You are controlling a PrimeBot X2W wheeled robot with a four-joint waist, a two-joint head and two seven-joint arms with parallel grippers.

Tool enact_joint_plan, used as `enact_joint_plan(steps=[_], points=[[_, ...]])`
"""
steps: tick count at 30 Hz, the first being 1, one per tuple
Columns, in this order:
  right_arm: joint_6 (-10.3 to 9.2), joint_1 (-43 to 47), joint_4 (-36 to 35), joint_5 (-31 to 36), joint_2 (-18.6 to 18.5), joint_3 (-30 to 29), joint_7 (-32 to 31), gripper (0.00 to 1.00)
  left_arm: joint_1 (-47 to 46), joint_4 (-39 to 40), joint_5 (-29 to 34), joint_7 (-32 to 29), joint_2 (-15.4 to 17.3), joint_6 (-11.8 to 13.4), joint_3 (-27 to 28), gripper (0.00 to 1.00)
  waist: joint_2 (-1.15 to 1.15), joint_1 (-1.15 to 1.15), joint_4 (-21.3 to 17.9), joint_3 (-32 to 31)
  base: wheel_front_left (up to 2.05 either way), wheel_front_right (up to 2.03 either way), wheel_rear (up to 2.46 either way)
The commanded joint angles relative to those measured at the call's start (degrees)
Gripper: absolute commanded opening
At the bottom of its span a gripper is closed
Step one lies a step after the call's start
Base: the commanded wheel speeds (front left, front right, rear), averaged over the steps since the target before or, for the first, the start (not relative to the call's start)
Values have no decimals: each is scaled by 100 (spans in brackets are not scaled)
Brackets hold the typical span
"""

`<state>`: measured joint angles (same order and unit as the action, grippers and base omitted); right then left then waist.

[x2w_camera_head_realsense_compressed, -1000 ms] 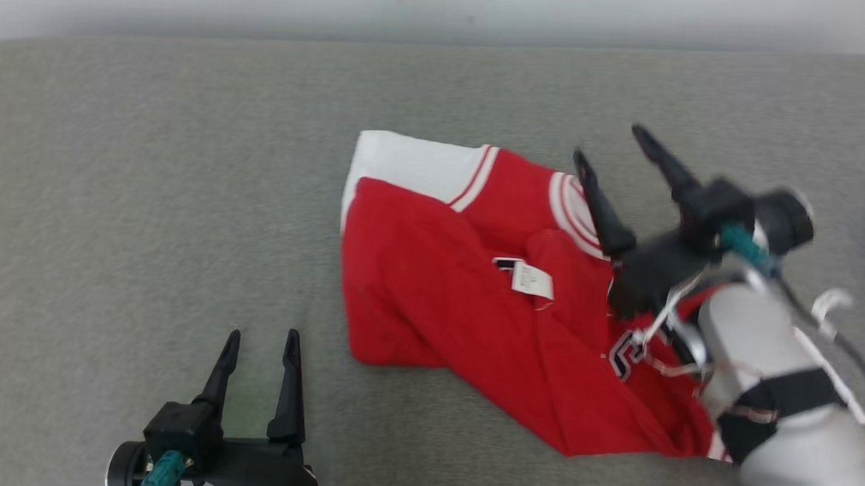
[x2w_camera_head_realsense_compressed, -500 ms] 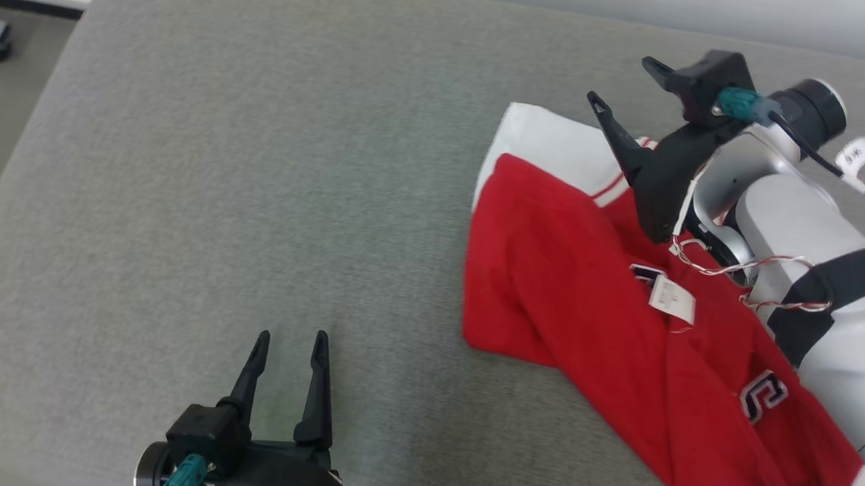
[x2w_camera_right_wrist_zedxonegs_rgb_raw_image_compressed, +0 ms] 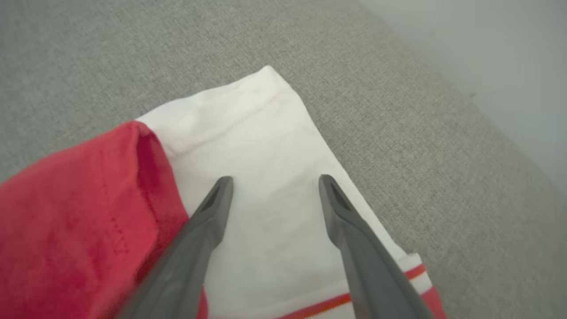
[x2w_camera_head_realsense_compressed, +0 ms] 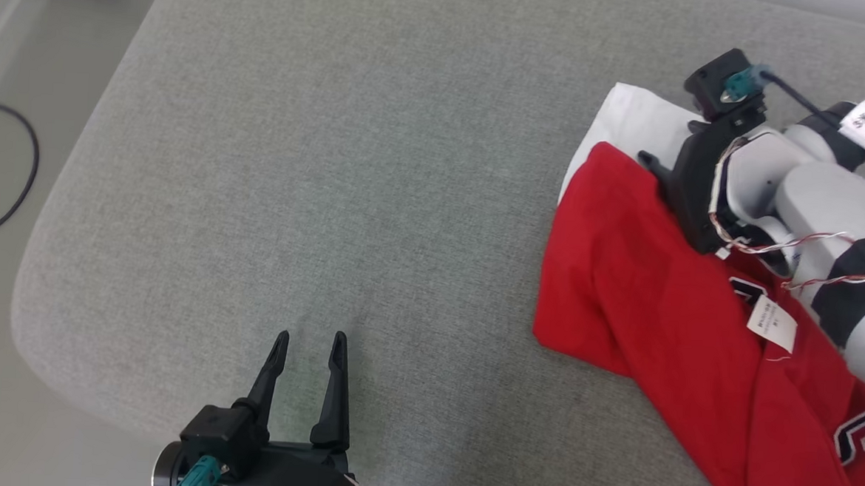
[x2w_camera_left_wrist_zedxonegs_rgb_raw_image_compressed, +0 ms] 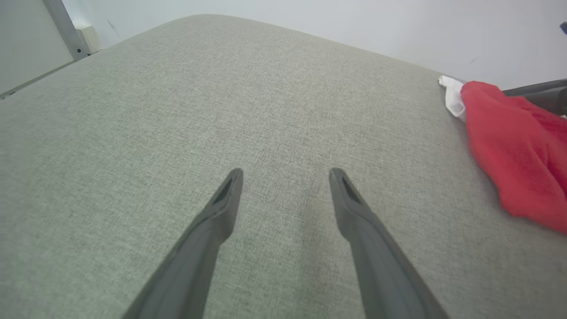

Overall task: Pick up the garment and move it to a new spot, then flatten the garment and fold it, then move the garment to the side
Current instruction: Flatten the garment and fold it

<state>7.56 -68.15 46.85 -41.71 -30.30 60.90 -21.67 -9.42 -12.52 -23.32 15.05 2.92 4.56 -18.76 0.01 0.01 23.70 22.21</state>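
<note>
Garment [x2w_camera_head_realsense_compressed: 658, 321]: a red jersey, heaped on a wide grey cushion [x2w_camera_head_realsense_compressed: 333, 156]. It lies directly under the right jaws and well off to the right of the left jaws. The body is doubled over itself in soft, thick folds, nowhere near flat. My read is that the pick-up hasn't started.

Cushion: coarse matte weave with a rounded corner and edge. Plain grey runs ahead of the left jaws, which may be the space meant for the new spot.

Right gripper [x2w_camera_right_wrist_zedxonegs_rgb_raw_image_compressed: 274, 179]: jaws spread wide, nothing between them. Both fingertips are poised over the white sleeve [x2w_camera_right_wrist_zedxonegs_rgb_raw_image_compressed: 266, 146], with the red fold just outside one finger. I can't tell whether they touch the cloth. It probably aims here because the sleeve corner offers a free single layer to pinch.

Left gripper [x2w_camera_head_realsense_compressed: 311, 334]: jaws apart and empty, low over the cushion. It looks parked until a second hold is needed.

Sleeve: smooth white knit with a stitched hem and a squared corner. The red-and-white trim [x2w_camera_right_wrist_zedxonegs_rgb_raw_image_compressed: 409, 274] runs back behind the fingertips.

Label [x2w_camera_head_realsense_compressed: 771, 324]: a small white printed tag on the red, behind the right jaws beside the forearm. A black letter [x2w_camera_head_realsense_compressed: 863, 436] outlined in white sits further back.
</note>
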Motion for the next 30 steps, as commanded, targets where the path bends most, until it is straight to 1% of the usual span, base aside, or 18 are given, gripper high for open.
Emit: enact_joint_plan(steps=[1,4,5,6,7,9,12,13,16,19,21,23,25,28,29,30], points=[[-17,-78,46,-85,-87,108,-97,100,8,30,-21,17,-6,28,-21,100,-1,-1,128,113,0,0,0],[-17,-133,152,-186,-222,291,-253,100,10,67,-56,17,-6,56,-30,100,-1,-1,159,183,0,0,0],[-17,-155,194,-207,-267,359,-322,97,10,80,-79,17,-6,65,-27,100,-1,-1,162,205,0,0,0],[-20,-186,225,-254,-355,498,-429,35,5,98,-101,17,-6,85,-34,100,-1,-1,161,257,0,0,0],[-20,-217,227,-270,-397,543,-418,0,0,104,-113,17,-5,88,-38,100,-1,-1,158,276,0,0,0],[-21,-321,298,-240,-521,590,-314,0,-23,120,-149,17,-6,101,-46,100,-1,-1,154,326,0,0,0],[-22,-593,560,-76,-626,438,158,0,-69,148,-175,17,-6,110,-59,100,-1,-1,149,397,0,0,0],[-22,-593,560,-76,-626,438,158,0,-69,148,-175,17,-6,110,-59,100,-1,-1,149,397,0,0,0],[-21,-926,1066,224,-645,142,840,0,-118,170,-159,17,-5,132,-74,100,-1,-1,137,441,0,0,0],[-18,-1290,1805,615,-604,-231,1588,0,-148,175,-114,17,-5,135,-85,100,-1,-1,112,474,0,0,0],[-18,-1557,2348,882,-652,-491,2105,0,-155,175,-95,17,-4,131,-99,100,-1,-1,107,496,0,0,0],[-17,-1767,2616,1086,-774,-760,2461,0,-194,183,-81,17,-5,122,-121,100,-1,-1,113,524,0,0,0],[-18,-1870,2702,1310,-963,-1019,2586,0,-213,191,-56,17,-4,115,-142,100,-1,-1,119,544,0,0,0],[-18,-1687,2720,1500,-1375,-1604,2363,0,-225,186,-22,17,-8,109,-147,100,-1,-1,98,585,0,0,0],[-17,-1605,2719,1574,-1393,-1790,2311,69,-231,184,-19,17,-6,114,-135,100,-1,-1,73,597,0,0,0],[-17,-1551,2706,1629,-1371,-1998,2352,100,-229,184,-12,17,-5,123,-117,100,-1,-1,42,599,0,0,0]])
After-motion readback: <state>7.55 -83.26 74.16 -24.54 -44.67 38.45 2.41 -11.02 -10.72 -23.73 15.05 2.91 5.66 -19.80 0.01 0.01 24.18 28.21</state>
